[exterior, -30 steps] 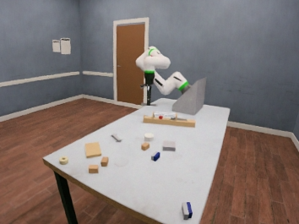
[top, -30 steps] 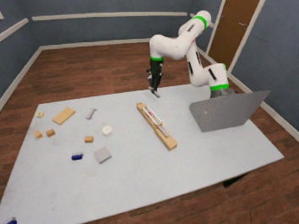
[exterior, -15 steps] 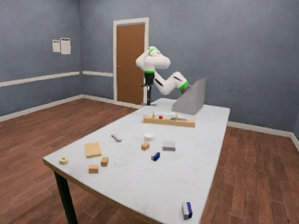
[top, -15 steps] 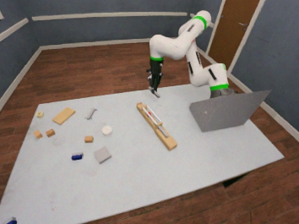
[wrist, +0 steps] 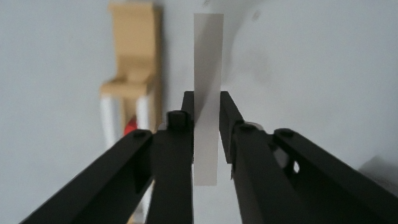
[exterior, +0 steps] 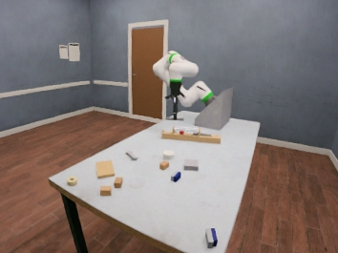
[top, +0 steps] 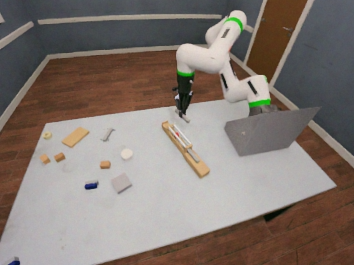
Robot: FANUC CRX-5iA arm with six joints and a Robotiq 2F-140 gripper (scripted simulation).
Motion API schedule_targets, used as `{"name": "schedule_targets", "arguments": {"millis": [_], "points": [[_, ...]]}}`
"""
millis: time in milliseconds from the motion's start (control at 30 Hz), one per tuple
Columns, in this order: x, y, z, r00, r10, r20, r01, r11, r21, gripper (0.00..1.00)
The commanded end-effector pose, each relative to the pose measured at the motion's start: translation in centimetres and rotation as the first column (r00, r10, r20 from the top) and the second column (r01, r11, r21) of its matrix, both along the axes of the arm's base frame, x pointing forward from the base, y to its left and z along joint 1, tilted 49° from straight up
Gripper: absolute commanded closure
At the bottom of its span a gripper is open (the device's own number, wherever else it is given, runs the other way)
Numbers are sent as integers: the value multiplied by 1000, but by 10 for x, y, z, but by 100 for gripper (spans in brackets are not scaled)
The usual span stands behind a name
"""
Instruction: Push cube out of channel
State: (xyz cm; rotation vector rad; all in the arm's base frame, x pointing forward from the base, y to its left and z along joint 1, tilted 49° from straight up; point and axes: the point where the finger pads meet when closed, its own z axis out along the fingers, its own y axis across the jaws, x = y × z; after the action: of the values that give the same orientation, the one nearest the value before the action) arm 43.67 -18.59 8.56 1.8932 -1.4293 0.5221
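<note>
Gripper (wrist: pixel 206 107) fingers are squeezed shut on a thin pale strip (wrist: pixel 207 60). The strip sticks out past the fingertips. The gripper points down, close over the table, just beside one end of the channel and outside it. I cannot tell if the strip touches the table.

The big white table (top: pixel 200 216) holds everything. The white arm (top: pixel 210 56) with green bands stands at the far side and bends over to reach down. Next to it sits a large grey wedge (top: pixel 270 130), which leans like a ramp.

The channel (top: pixel 181 136) is a long thin see-through box on a tan wooden base (top: pixel 196 162). It lies slanted across the middle of the table. The little red cube (top: pixel 176 132) is inside the channel, near the end closest to the gripper. In the wrist view the cube (wrist: pixel 131 127) shows as a red spot to the left of the fingers.

Well apart, on the left of the table, lie small things: a flat tan board (top: pixel 75 136), a grey square (top: pixel 121 182), a white round disc (top: pixel 126 154), a blue block (top: pixel 91 185) and a tiny pale ring (top: pixel 47 135).
</note>
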Motion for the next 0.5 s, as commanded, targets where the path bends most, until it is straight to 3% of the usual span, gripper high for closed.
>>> {"name": "schedule_targets", "arguments": {"millis": [0,267,333,367,467], "points": [[12,49,-49,1000,-5,4,5,1000,13,90],[-3,117,-133,999,-35,27,36,999,-28,90],[-3,117,-133,999,-35,27,36,999,-28,90],[-8,140,-162,999,-36,28,37,999,-30,90],[-13,159,-187,999,-36,29,37,999,-31,90]]}}
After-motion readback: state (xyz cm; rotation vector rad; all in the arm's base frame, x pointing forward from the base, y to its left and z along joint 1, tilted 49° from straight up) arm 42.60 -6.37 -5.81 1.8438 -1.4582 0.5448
